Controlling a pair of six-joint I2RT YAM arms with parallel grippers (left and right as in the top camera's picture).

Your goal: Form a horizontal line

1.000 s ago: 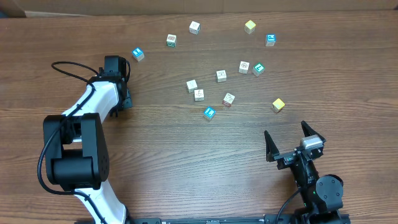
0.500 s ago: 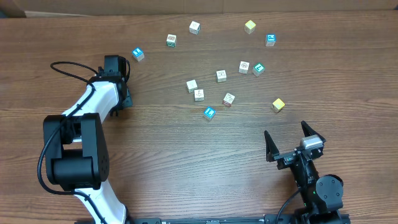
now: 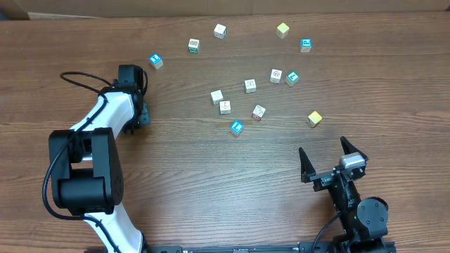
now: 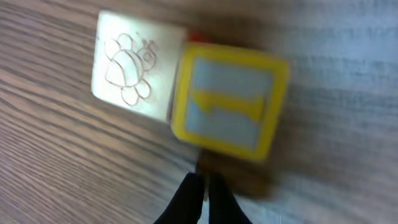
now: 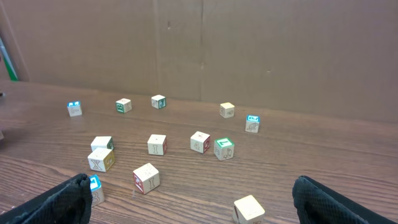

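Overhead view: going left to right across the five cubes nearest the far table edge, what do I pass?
Blue-topped small wooden cube → white cube with green print → white cube with dark print → yellow cube → second blue-topped cube.

In the overhead view the following are counted: seven white-topped cubes [image 3: 220, 31] [image 3: 275, 75] [image 3: 250, 86] [image 3: 216, 97] [image 3: 225, 107] [image 3: 259, 112], three blue-topped cubes [image 3: 155, 61] [image 3: 306, 45] [image 3: 237, 128], one green-topped cube [image 3: 194, 46] [image 3: 292, 78] and two yellow cubes [image 3: 283, 29] [image 3: 315, 119] (thirteen in all). In the left wrist view two touching cubes are recorded: one white cube [image 4: 134, 71] with a bee drawing and one yellow-bordered cube [image 4: 227, 102]. Whether these two fall within the overhead count cannot be told.
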